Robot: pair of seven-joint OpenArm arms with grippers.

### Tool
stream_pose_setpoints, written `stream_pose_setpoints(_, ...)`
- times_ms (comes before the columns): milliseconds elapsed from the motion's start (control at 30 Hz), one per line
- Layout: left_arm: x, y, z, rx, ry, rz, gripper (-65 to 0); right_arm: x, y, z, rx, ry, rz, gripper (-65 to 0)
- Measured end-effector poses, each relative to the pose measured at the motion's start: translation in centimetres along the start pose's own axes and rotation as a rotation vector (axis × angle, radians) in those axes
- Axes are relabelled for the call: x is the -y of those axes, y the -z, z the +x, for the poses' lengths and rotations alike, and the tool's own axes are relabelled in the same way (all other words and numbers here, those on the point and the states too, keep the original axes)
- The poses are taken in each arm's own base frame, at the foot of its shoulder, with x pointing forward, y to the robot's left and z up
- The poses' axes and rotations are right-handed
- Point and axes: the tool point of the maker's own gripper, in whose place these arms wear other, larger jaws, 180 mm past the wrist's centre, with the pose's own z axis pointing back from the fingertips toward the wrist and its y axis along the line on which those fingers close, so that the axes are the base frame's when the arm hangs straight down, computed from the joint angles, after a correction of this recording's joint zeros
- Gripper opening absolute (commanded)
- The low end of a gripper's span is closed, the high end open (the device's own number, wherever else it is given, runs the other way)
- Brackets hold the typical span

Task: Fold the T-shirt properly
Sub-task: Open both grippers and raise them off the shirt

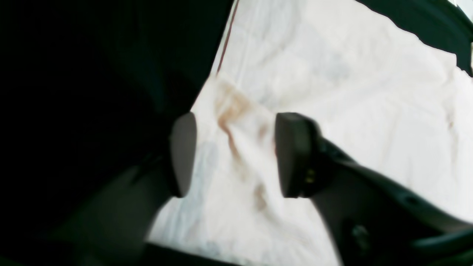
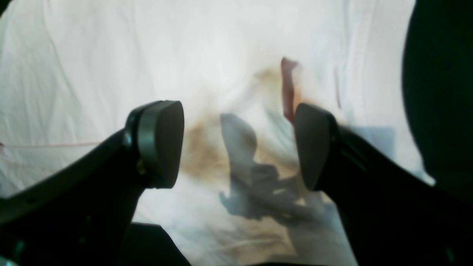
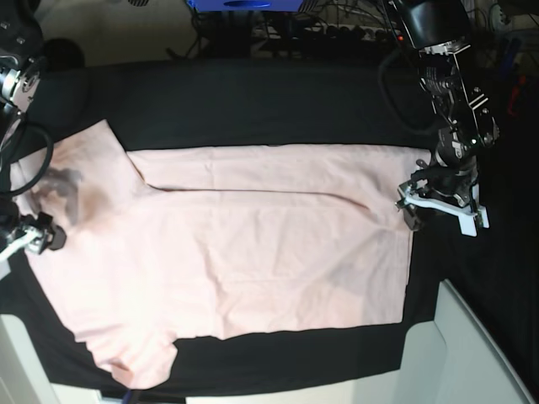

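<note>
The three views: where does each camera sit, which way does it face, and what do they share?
Left wrist: on the left arm, looking down past its open tool at an edge of the T-shirt.
Right wrist: on the right arm, looking down past its open tool at the T-shirt.
Base: above the table, looking down; the left tool shows at the T-shirt's right edge, the right tool at its left edge.
Shared: all three show the T-shirt.

Both grippers (image 1: 231,155) (image 2: 238,144) carry dark rounded oval pads on black arms; one arm (image 3: 446,101) shows black cables and white brackets.
</note>
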Motion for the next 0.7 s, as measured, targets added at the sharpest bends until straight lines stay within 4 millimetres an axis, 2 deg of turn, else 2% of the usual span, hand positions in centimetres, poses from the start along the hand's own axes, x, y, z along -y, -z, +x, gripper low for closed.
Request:
stream_pose_setpoints(133,-0.5,-0.7,2.7,0.060,0.041,0.013,-26.4,2.3,-4.0,3.0,0.146,-0.009,-0.077,-19.7)
stream_pose_setpoints(233,0.0,-2.2,4.5,0.124,0.073,0.001,-26.5,3.9,-7.0,2.4,0.147,-0.019,-0.137,-19.7)
stream_pose_setpoints(300,0.0,-3.3,3.8,0.117,0.103,-0.013,-27.7,4.8,-7.9,0.1,0.131,0.037,-0.165,-19.7)
stream_pose_setpoints(333,-0.4,-3.9,3.1,0.102,0.114,-0.004,-30.7,5.2,-8.1,-1.7,0.125,0.087,-0.174,-19.7)
stream_pose_setpoints(367,-1.1,-4.4,2.0,0.075,0.126,0.014,-36.8,5.3,-8.0,-4.1,0.099,0.144,-0.169,-19.7)
stream_pose_setpoints(433,-2.3,-5.3,-0.1,0.021,0.139,0.046,-55.1,5.7,-7.5,-9.7,0.025,0.290,-0.197,-19.7)
stream_pose_setpoints(467,-2.6,-5.6,-0.7,0.009,0.140,0.049,-62.0,5.9,-7.4,-11.6,0.000,0.340,-0.215,-19.7)
stream_pose_setpoints(500,-2.9,-5.9,-1.3,-0.005,0.147,0.054,-65.0,5.8,-7.3,-13.1,-0.022,0.354,-0.219,-19.6)
stream_pose_setpoints(533,-3.0,-6.1,-1.7,-0.015,0.148,0.051,-65.0,6.0,-7.3,-13.6,-0.014,0.356,-0.226,-19.6)
stream_pose_setpoints(600,-3.6,-6.6,-2.9,-0.043,0.151,0.060,-65.0,6.1,-7.2,-13.4,0.052,0.363,-0.235,-19.6)
stream_pose_setpoints(700,-5.6,-7.9,-4.4,-0.077,0.140,0.102,-65.0,5.3,-6.6,-14.4,0.062,0.376,-0.214,-19.3)
